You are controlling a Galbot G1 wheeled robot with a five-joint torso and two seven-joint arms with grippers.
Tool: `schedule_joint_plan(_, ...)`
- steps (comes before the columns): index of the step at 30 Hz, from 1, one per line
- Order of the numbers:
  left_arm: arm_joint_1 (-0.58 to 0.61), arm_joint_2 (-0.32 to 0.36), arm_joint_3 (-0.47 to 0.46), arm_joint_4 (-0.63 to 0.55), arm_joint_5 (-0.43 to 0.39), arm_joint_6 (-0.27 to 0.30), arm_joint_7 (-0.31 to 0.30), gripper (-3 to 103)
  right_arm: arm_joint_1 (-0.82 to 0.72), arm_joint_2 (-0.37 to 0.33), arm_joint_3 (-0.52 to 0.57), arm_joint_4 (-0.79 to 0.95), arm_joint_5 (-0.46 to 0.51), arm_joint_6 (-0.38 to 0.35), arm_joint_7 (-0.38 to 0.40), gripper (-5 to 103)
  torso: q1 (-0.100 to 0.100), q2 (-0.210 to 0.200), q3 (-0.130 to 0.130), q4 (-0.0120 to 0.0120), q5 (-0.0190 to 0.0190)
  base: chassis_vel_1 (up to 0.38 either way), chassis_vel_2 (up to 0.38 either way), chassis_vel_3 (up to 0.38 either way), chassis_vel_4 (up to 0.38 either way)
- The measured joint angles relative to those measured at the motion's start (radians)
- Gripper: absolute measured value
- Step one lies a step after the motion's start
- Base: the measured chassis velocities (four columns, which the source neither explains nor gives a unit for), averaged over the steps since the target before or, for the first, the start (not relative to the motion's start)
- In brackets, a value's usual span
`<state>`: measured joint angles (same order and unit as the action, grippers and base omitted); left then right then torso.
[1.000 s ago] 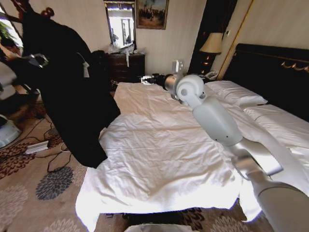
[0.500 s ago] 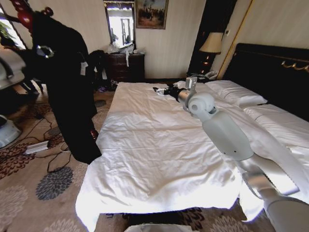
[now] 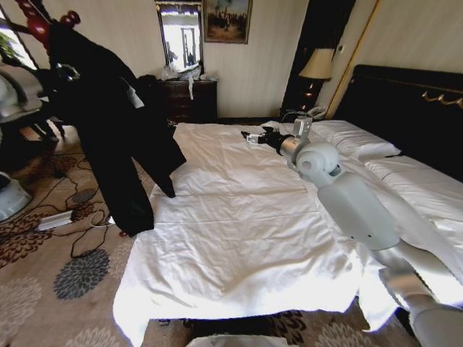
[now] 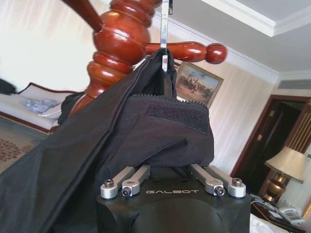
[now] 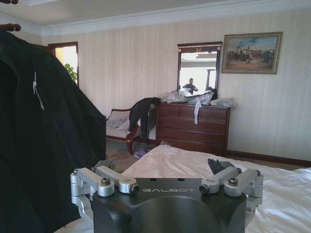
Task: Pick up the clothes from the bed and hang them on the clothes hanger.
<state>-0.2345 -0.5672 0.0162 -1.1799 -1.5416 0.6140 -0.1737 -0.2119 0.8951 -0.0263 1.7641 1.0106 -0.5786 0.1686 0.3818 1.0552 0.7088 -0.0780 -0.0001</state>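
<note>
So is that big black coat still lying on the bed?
No, in the head view the black coat hangs beside the bed from the red-brown coat stand, and the white duvet is bare.

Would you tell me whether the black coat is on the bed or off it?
Off it: the clothes hang beside the bed, at the clothes hanger.

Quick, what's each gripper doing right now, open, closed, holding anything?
Left gripper: up at the clothes hanger, shut on the clothes.
Right gripper: open, holding nothing, out over the bed.
</note>
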Motion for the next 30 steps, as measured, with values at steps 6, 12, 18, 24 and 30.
schedule_joint_plan(6,-0.021,-0.017,0.01,0.04,0.018,0.008,0.017,19,-0.011,-0.012,0.007,0.009,0.002,0.0,0.004,100,0.0,0.0,0.0,0.0001,-0.0001,0.0,0.0,0.0,0.0)
schedule_joint_plan(12,-0.078,-0.044,0.056,0.091,0.029,0.024,0.042,19,-0.022,-0.022,0.021,0.025,0.007,0.0,0.007,100,0.0,0.0,0.0,0.0,0.0001,0.0,0.0,0.0,0.0)
schedule_joint_plan(18,-0.092,-0.06,0.074,0.114,0.031,0.046,0.052,19,-0.051,-0.04,0.036,0.042,0.007,0.004,0.011,100,0.0,0.0,0.0,-0.0003,0.0004,0.0,0.0,0.0,0.0)
schedule_joint_plan(24,-0.057,-0.058,0.048,0.115,0.012,0.062,0.046,19,-0.075,-0.058,0.047,0.052,0.007,0.011,0.013,100,0.0,0.0,0.0,0.0,0.0001,0.0,0.0,0.0,0.0)
schedule_joint_plan(30,-0.011,-0.036,0.015,0.075,-0.003,0.067,0.03,19,-0.079,-0.06,0.049,0.053,0.007,0.013,0.014,100,0.0,0.0,0.0,-0.0003,0.0002,0.0,0.0,0.0,0.0)
